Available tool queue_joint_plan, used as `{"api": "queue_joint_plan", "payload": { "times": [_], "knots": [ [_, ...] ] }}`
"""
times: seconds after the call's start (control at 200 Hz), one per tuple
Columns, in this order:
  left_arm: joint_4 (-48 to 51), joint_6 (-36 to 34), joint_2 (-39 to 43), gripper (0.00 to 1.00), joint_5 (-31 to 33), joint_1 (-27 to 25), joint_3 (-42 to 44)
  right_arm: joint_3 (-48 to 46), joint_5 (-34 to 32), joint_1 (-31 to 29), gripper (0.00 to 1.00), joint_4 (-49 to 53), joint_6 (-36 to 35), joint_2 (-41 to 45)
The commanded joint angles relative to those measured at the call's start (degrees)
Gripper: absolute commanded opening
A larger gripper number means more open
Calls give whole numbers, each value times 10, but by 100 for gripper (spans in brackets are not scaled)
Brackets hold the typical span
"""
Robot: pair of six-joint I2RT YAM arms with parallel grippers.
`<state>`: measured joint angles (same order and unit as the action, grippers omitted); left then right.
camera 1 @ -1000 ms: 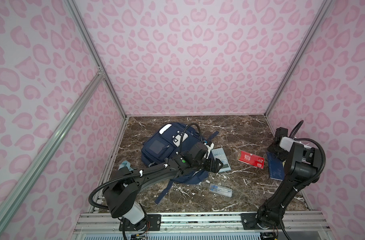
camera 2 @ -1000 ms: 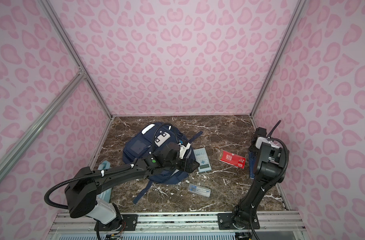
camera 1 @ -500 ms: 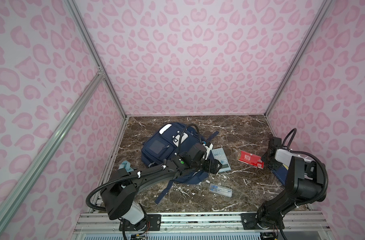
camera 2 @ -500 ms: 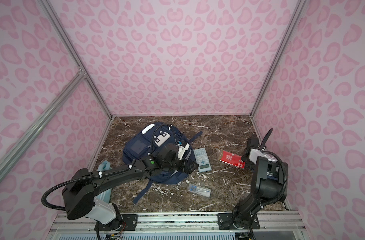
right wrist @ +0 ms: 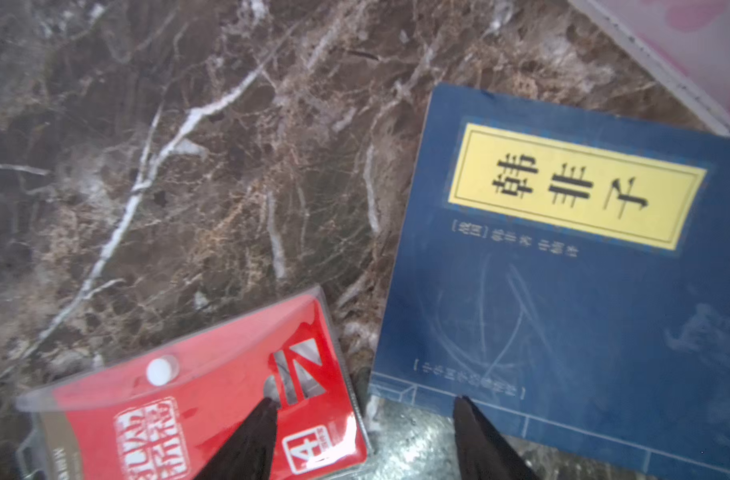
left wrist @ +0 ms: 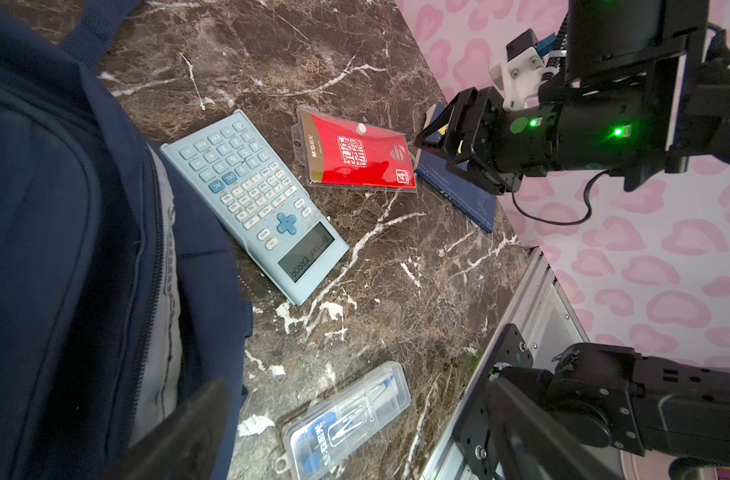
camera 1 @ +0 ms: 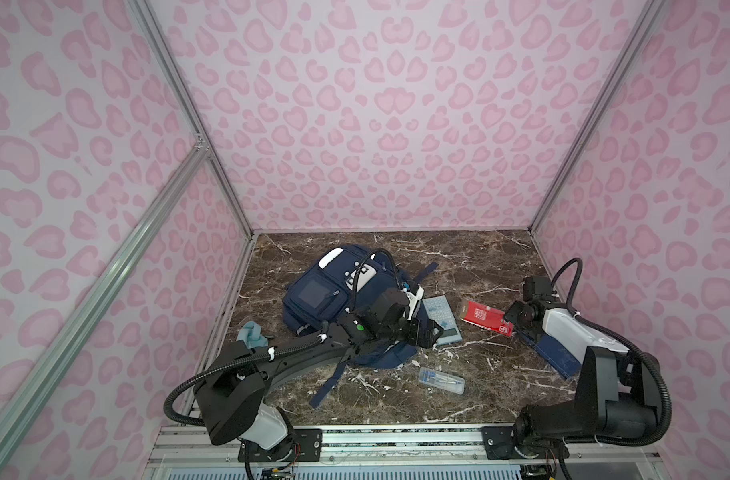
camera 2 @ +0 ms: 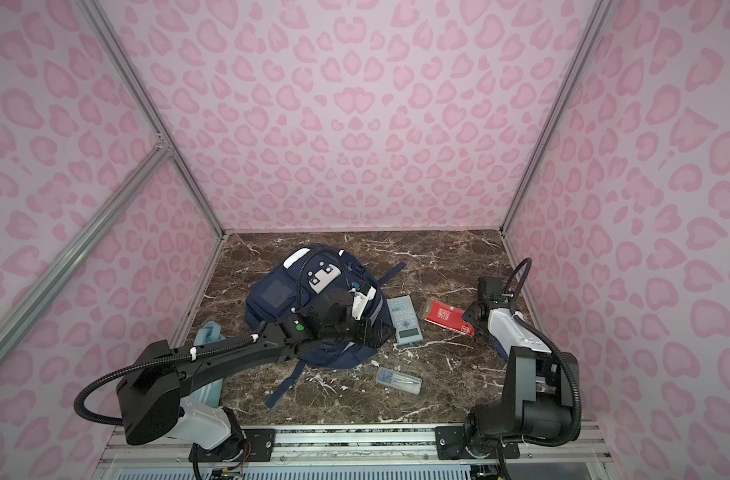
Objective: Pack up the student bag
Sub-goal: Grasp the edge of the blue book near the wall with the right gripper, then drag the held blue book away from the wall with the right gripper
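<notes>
Right jaws spread and empty, straddling the gap between red card pack (right wrist: 118, 419) and blue book (right wrist: 583, 311). I'd centre them on one edge before closing, while left jaws gape wide at the student bag (camera 1: 313, 295), well apart from the right jaws.

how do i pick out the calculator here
Find the large navy blue fabric backpack on the dark marble tabletop. Beside its right edge in both top views lies a flat pale blue plastic calculator. Unlike the red plastic pouch and clear plastic case nearby, it shows button rows and a grey screen.
</notes>
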<state>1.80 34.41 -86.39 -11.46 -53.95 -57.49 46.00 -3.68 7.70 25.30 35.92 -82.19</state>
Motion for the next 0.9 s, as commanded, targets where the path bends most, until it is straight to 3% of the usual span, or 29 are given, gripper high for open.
{"api": "queue_joint_plan", "payload": {
  "times": [0.0, 0.195, 0.385, 0.595, 0.715, 0.895],
  "knots": [
    [-12, 1, 2, 99, 3, 0, -7, 35, -16, 11, 74, 26, -24, -9],
    [-25, 14, 3, 98, 9, -6, -1, 136, -79, 86, 92, 52, -54, -117],
    [-17, 14, -8, 98, 10, -11, -10, 184, -58, 134, 90, 40, -63, -213],
    [-5, 7, -19, 98, 11, -11, -23, 168, -34, 166, 87, 14, -53, -205],
    [-4, 6, -26, 98, 5, -11, -30, 164, 12, 198, 86, 9, -39, -206],
    [-7, 7, -28, 98, 1, -12, -31, 164, 8, 200, 84, 17, -39, -224]
  ]
}}
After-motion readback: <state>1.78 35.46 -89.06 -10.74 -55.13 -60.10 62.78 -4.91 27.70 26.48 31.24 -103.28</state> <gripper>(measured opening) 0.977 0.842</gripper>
